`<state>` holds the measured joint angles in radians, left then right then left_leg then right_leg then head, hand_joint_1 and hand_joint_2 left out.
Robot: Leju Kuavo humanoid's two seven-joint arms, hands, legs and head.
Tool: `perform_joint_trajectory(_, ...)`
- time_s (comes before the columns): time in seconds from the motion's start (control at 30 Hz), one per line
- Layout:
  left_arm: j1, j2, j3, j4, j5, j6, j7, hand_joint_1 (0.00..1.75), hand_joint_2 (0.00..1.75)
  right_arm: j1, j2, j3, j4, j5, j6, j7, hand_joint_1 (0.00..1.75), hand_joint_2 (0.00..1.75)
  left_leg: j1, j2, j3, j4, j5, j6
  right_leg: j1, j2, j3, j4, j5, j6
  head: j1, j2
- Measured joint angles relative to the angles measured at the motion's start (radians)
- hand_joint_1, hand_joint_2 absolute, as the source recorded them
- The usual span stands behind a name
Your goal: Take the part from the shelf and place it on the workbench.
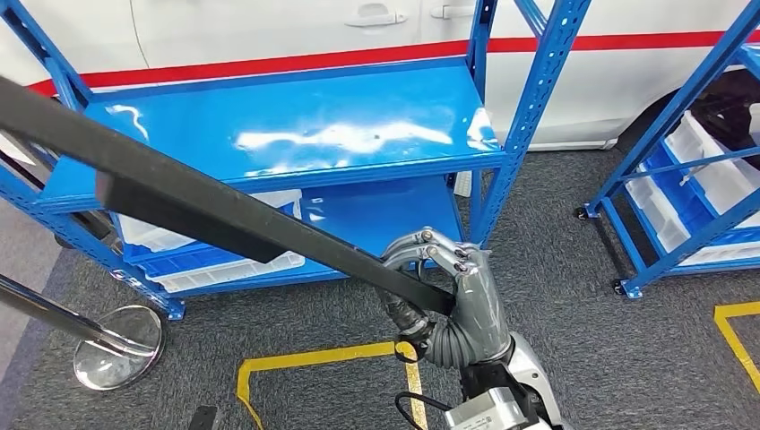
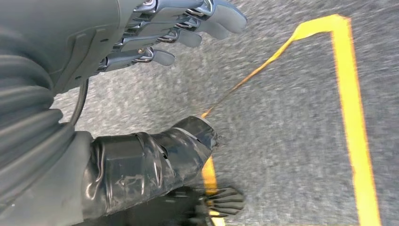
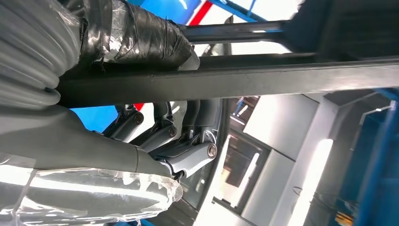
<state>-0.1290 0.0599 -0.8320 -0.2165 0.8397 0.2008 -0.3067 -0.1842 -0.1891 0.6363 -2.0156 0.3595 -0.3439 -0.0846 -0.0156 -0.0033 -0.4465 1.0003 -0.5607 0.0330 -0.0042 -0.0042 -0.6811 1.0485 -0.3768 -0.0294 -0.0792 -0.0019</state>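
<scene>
- The part [image 1: 206, 210] is a long black strip. I have it in my right hand [image 1: 448, 287], clear of the shelf [image 1: 305, 134], and it runs up and away to my left across the head view, passing in front of the shelf's left side.
- My right hand's fingers [image 3: 188, 155] are curled around the strip near its lower end; in the right wrist view the bar [image 3: 235, 80] sits between thumb and fingers, so the grip looks closed and firm.
- My left hand [image 2: 155, 33] hangs over the grey carpet [image 2: 282, 141] by the yellow floor tape [image 2: 348, 117], fingers loosely apart with nothing in them.
- The blue shelf's top board is bare and glossy; white bins [image 1: 224, 264] sit on the lower level.
- Behind it is a white car [image 1: 269, 27] with a red stripe. A second blue rack [image 1: 690, 179] stands off to my right, and a chrome stanchion base [image 1: 116, 345] to my left.
- Progress, as I judge it: the pick is done and the part is off the shelf. I see no workbench, so the carry and the set-down are left.
</scene>
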Motion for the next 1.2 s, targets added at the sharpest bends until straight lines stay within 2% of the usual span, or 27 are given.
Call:
perform_joint_trajectory(0.07,-0.001,0.002,-0.004,0.0,0.0,0.0,0.001,0.0,1.75,0.006,0.0,0.0,0.0,-0.008,-0.006,-0.003,1.75,1.75,-0.002,0.0,0.002,-0.03,0.01,0.005,-0.002,-0.001,-0.002,-0.014,0.023,0.012,-0.001,0.0)
perform_joint_trajectory(0.13,0.001,0.003,-0.007,0.0,0.0,-0.002,0.004,0.0,1.75,0.016,-0.001,0.0,0.0,-0.016,-0.011,-0.006,1.75,1.75,0.003,0.006,-0.009,-0.046,0.042,0.012,-0.002,0.002,-0.01,-0.014,0.011,0.022,0.001,0.0)
perform_joint_trajectory(0.2,0.003,0.002,-0.008,0.0,0.001,-0.003,0.006,0.0,1.75,0.023,-0.002,0.0,0.0,-0.024,-0.014,-0.011,1.75,1.75,0.008,0.013,-0.035,-0.051,0.07,0.021,-0.005,0.004,-0.031,0.053,-0.08,0.029,0.005,0.0)
perform_joint_trajectory(0.27,0.004,0.002,-0.008,0.0,0.001,-0.003,0.006,0.0,1.75,0.026,-0.002,0.0,0.0,-0.029,-0.017,-0.017,1.75,1.75,0.008,0.015,-0.069,-0.043,0.09,0.026,-0.01,0.004,-0.051,0.169,-0.173,0.038,0.009,0.0)
perform_joint_trajectory(0.3,0.004,0.002,-0.008,0.0,0.001,-0.003,0.006,0.0,1.75,0.029,-0.002,0.0,0.0,-0.031,-0.017,-0.019,1.75,1.75,0.008,0.016,-0.086,-0.036,0.099,0.024,-0.013,0.003,-0.053,0.217,-0.184,0.043,0.009,0.0)
perform_joint_trajectory(0.33,0.004,0.002,-0.008,0.0,0.001,-0.003,0.006,0.0,1.75,0.031,-0.002,0.0,0.0,-0.033,-0.018,-0.021,1.75,1.75,0.009,0.016,-0.104,-0.028,0.108,0.022,-0.016,0.003,-0.049,0.254,-0.178,0.048,0.009,0.0)
perform_joint_trajectory(0.37,0.004,0.002,-0.008,0.0,0.001,-0.003,0.006,0.0,1.75,0.034,-0.002,0.0,0.0,-0.035,-0.018,-0.022,1.75,1.75,0.01,0.016,-0.122,-0.019,0.114,0.019,-0.019,0.003,-0.035,0.264,-0.156,0.053,0.009,0.0)
perform_joint_trajectory(0.4,0.004,0.002,-0.008,0.0,0.001,-0.003,0.006,0.0,1.75,0.035,-0.002,0.0,0.0,-0.036,-0.018,-0.023,1.75,1.75,0.012,0.016,-0.142,-0.007,0.121,0.014,-0.023,0.003,-0.009,0.252,-0.126,0.057,0.009,0.0)
perform_joint_trajectory(0.43,0.004,0.002,-0.008,0.0,0.001,-0.003,0.006,0.0,1.75,0.036,-0.002,0.0,0.0,-0.037,-0.019,-0.023,1.75,1.75,0.014,0.016,-0.16,0.005,0.125,0.01,-0.026,0.003,0.026,0.216,-0.104,0.061,0.009,0.0)
perform_joint_trajectory(0.47,0.004,0.002,-0.008,0.0,0.001,-0.003,0.006,0.0,1.75,0.035,-0.002,0.0,0.0,-0.037,-0.019,-0.023,1.75,1.75,0.016,0.016,-0.177,0.019,0.129,0.005,-0.028,0.003,0.067,0.163,-0.107,0.064,0.009,0.0)
perform_joint_trajectory(0.53,0.004,0.003,-0.008,0.0,0.001,-0.003,0.006,0.0,1.75,0.036,-0.002,0.0,0.0,-0.037,-0.022,-0.025,1.75,1.75,0.016,0.014,-0.203,0.043,0.136,-0.006,-0.023,0.006,0.133,0.063,-0.14,0.058,0.008,0.0)
perform_joint_trajectory(0.57,0.004,0.004,-0.008,0.0,0.001,-0.003,0.006,0.0,1.75,0.037,-0.002,0.0,0.0,-0.038,-0.023,-0.026,1.75,1.75,0.016,0.013,-0.21,0.05,0.14,-0.012,-0.02,0.008,0.147,0.033,-0.159,0.053,0.006,0.0)
perform_joint_trajectory(0.67,0.007,0.004,-0.008,0.0,0.003,-0.003,0.006,0.0,1.75,0.037,-0.002,0.0,0.0,-0.041,-0.027,-0.032,1.75,1.75,0.018,0.01,-0.22,0.049,0.158,-0.027,-0.017,0.007,0.136,0.021,-0.147,0.03,0.006,0.0)
perform_joint_trajectory(0.7,0.01,0.004,-0.008,0.0,0.003,-0.003,0.006,0.0,1.75,0.036,-0.002,0.0,0.0,-0.043,-0.029,-0.035,1.75,1.75,0.02,0.009,-0.227,0.052,0.153,-0.033,-0.018,0.005,0.126,0.02,-0.136,0.021,0.007,0.0)
perform_joint_trajectory(0.73,0.012,0.003,-0.008,0.001,0.004,-0.003,0.007,0.0,1.75,0.036,-0.001,0.0,0.0,-0.044,-0.031,-0.038,1.75,1.75,0.023,0.008,-0.237,0.066,0.13,-0.039,-0.018,0.004,0.113,0.019,-0.122,0.011,0.007,0.0)
perform_joint_trajectory(0.77,0.013,0.002,-0.008,0.001,0.004,-0.003,0.007,0.0,1.75,0.036,0.0,0.0,0.0,-0.046,-0.032,-0.04,1.75,1.75,0.025,0.008,-0.248,0.095,0.087,-0.044,-0.019,0.002,0.099,0.018,-0.11,0.004,0.006,0.0)
perform_joint_trajectory(0.83,0.01,0.001,-0.009,0.001,0.004,-0.003,0.008,0.0,1.75,0.036,0.001,0.0,0.0,-0.05,-0.032,-0.043,1.75,1.75,0.027,0.008,-0.268,0.196,-0.017,-0.05,-0.016,0.002,0.068,0.018,-0.085,-0.003,0.004,0.0)
perform_joint_trajectory(0.87,0.009,0.001,-0.009,0.001,0.004,-0.003,0.008,0.0,1.75,0.036,0.001,0.0,0.001,-0.053,-0.032,-0.043,1.75,1.75,0.027,0.008,-0.269,0.247,-0.045,-0.051,-0.015,0.002,0.051,0.018,-0.072,-0.004,0.003,0.0)
perform_joint_trajectory(0.9,0.009,0.001,-0.009,0.001,0.004,-0.002,0.008,0.0,1.75,0.036,0.001,0.0,0.001,-0.056,-0.032,-0.044,1.75,1.75,0.027,0.008,-0.263,0.283,-0.052,-0.051,-0.013,0.002,0.034,0.019,-0.06,-0.004,0.004,0.0)
perform_joint_trajectory(0.93,0.009,0.001,-0.009,0.001,0.004,-0.002,0.008,0.0,1.75,0.036,0.001,0.0,0.001,-0.059,-0.032,-0.045,1.75,1.75,0.027,0.008,-0.241,0.291,-0.032,-0.048,-0.012,0.002,0.017,0.019,-0.047,-0.003,0.003,0.0)
perform_joint_trajectory(0.97,0.008,0.001,-0.009,0.001,0.003,-0.002,0.008,0.0,1.75,0.036,0.001,0.0,0.001,-0.061,-0.032,-0.046,1.75,1.75,0.026,0.008,-0.203,0.267,-0.001,-0.045,-0.011,0.002,0.002,0.019,-0.035,-0.001,0.003,0.0)
perform_joint_trajectory(1.0,0.006,0.001,-0.009,0.001,0.002,-0.002,0.008,0.0,1.75,0.036,0.001,0.0,0.001,-0.064,-0.032,-0.047,1.75,1.75,0.025,0.007,-0.152,0.215,0.019,-0.039,-0.011,0.002,-0.01,0.02,-0.024,0.001,0.004,0.0)
perform_joint_trajectory(1.03,0.004,0.001,-0.009,0.001,0.001,-0.002,0.008,0.0,1.75,0.035,0.001,0.0,0.001,-0.066,-0.031,-0.049,1.75,1.75,0.022,0.007,-0.098,0.149,0.025,-0.033,-0.011,0.002,-0.02,0.02,-0.012,0.004,0.004,0.0)
perform_joint_trajectory(1.07,0.001,0.001,-0.01,0.001,0.0,-0.002,0.008,0.0,1.75,0.034,0.001,0.0,0.001,-0.069,-0.031,-0.05,1.75,1.75,0.019,0.007,-0.051,0.081,0.013,-0.029,-0.011,0.001,-0.025,0.018,-0.002,0.009,0.004,0.0)
perform_joint_trajectory(1.1,-0.001,0.002,-0.01,0.001,0.0,-0.001,0.008,0.0,1.75,0.034,0.001,0.0,0.001,-0.071,-0.031,-0.051,1.75,1.75,0.016,0.007,-0.02,0.03,-0.004,-0.024,-0.012,-0.002,-0.026,0.015,0.006,0.014,0.005,0.0)
perform_joint_trajectory(1.13,-0.003,0.002,-0.012,0.001,0.0,-0.001,0.007,0.0,1.75,0.033,0.001,0.0,0.001,-0.072,-0.03,-0.051,1.75,1.75,0.012,0.006,-0.009,0.001,-0.013,-0.019,-0.015,-0.004,-0.025,0.008,0.016,0.021,0.003,0.0)
perform_joint_trajectory(1.2,-0.002,0.002,-0.015,0.001,0.001,0.0,0.006,0.0,1.75,0.032,0.002,0.001,0.001,-0.073,-0.028,-0.052,1.75,1.75,0.008,0.003,-0.008,-0.021,-0.002,-0.006,-0.019,-0.009,-0.018,-0.011,0.038,0.037,0.0,0.0)
